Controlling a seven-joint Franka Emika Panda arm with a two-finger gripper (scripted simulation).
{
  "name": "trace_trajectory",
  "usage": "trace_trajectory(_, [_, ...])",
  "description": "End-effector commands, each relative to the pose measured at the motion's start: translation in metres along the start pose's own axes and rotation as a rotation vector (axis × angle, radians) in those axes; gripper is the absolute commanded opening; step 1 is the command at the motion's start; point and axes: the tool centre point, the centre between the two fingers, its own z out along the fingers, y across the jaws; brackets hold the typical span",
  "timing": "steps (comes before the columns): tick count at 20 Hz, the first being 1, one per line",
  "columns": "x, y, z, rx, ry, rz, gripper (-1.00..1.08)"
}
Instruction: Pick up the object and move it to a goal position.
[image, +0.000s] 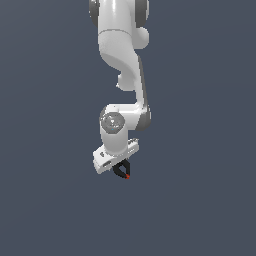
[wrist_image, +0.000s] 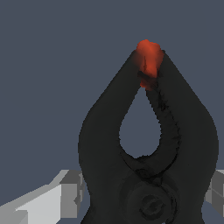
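Black spring clamp (image: 121, 171) (wrist_image: 148, 148) gripped in the closed hand (image: 118, 165), long axis pointing away from the hand, red-orange tip (image: 127, 176) (wrist_image: 149, 59) outermost, lowest.

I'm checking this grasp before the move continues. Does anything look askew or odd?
Nothing stands out. The clamp sits between the fingers of the end effector, its red tip pointing away from the wrist. It looks intact. The exterior view shows it hanging just below the end effector.
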Motion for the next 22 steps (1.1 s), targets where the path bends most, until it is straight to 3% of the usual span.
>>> trace_trajectory(1, [-0.006, 0.017, -0.015, -0.002, 0.002, 0.001, -1.00])
trace_trajectory(15, [-0.044, 0.131, -0.104, -0.002, 0.003, 0.001, -1.00])
trace_trajectory(22, [-0.054, 0.166, -0.131, -0.002, 0.003, 0.000, -1.00])
